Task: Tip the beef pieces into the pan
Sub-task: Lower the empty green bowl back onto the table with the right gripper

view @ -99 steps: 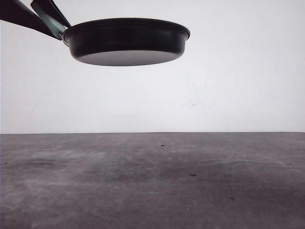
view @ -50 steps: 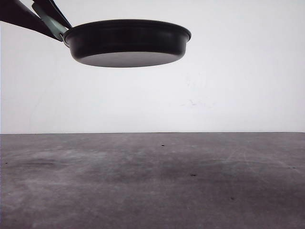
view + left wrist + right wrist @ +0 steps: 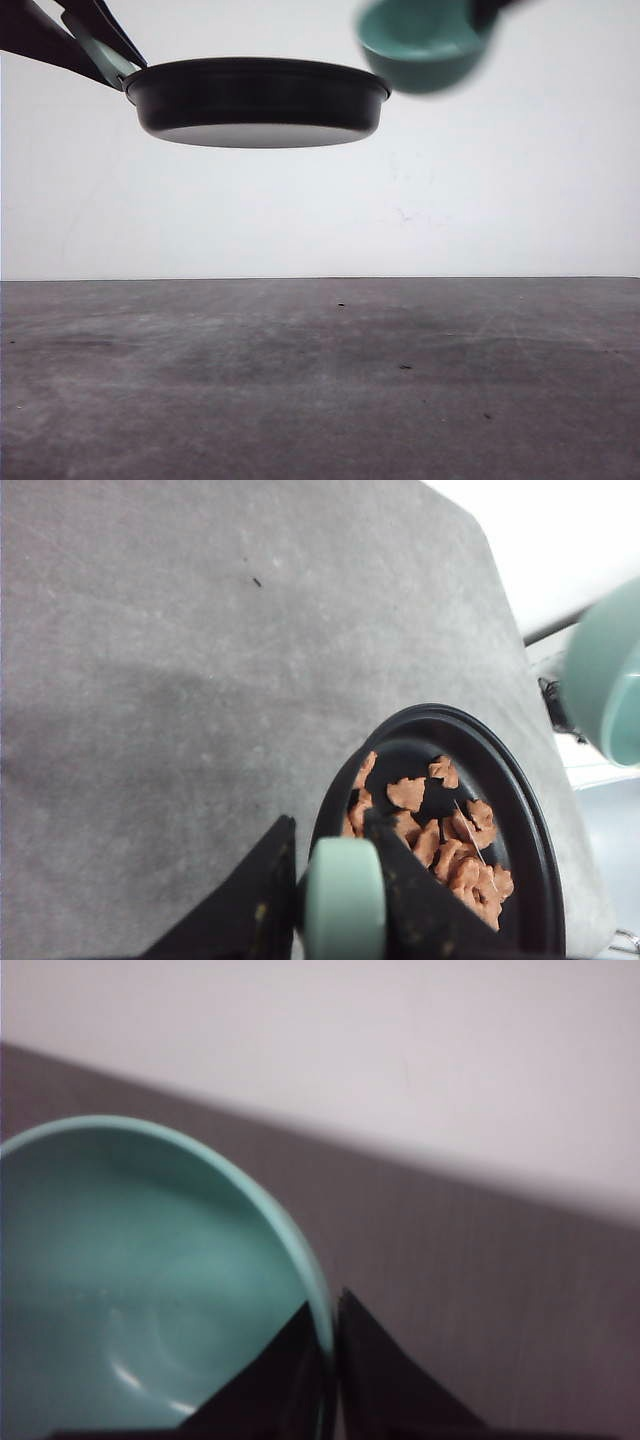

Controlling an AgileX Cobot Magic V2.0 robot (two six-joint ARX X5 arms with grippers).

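The beef pieces (image 3: 440, 840) lie in the pan (image 3: 255, 98) my left claw (image 3: 335, 900) grips by its handle above the grey desk (image 3: 320, 380), while my right claw (image 3: 332, 1360) pinches the teal bowl's (image 3: 420, 45) rim beside it.

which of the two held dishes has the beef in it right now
The black pan, held by its mint handle in the left gripper, holds the beef pieces. The teal bowl in the right gripper looks empty.
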